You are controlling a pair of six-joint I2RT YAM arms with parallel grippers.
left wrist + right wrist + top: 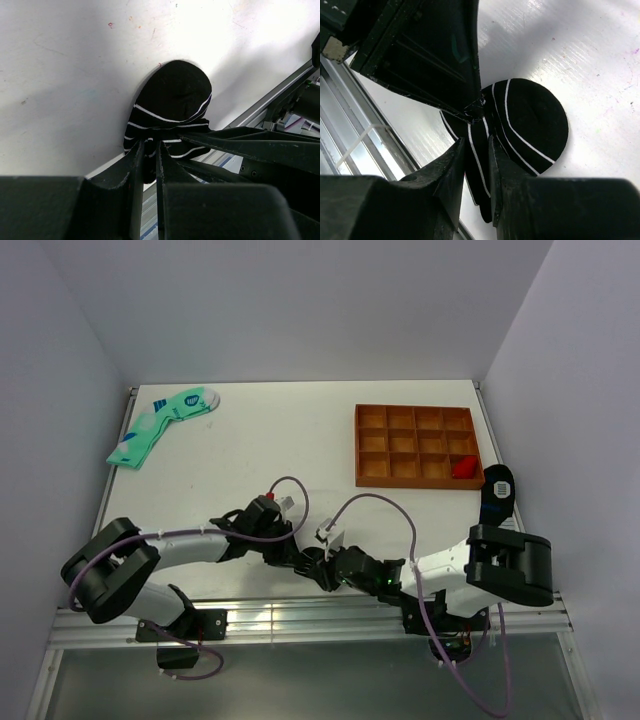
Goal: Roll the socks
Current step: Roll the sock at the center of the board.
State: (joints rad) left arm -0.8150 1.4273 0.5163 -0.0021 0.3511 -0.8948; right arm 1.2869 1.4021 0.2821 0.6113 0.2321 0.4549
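Observation:
A black sock with thin white stripes (172, 100) lies bunched at the table's near edge, its rounded toe flat on the white top; it also shows in the right wrist view (535, 120). My left gripper (148, 146) is shut on the sock's gathered end. My right gripper (476, 144) is shut on the same gathered part, from the other side. In the top view the two grippers meet tip to tip, left (306, 561) and right (326, 568), and partly hide the sock. A second black sock (497, 490) lies at the table's right edge.
An orange compartment tray (415, 445) stands at the back right with a red piece (463, 467) in one cell. Mint-green socks (160, 425) lie at the back left. An aluminium rail (300, 615) runs along the near edge, just beside the grippers.

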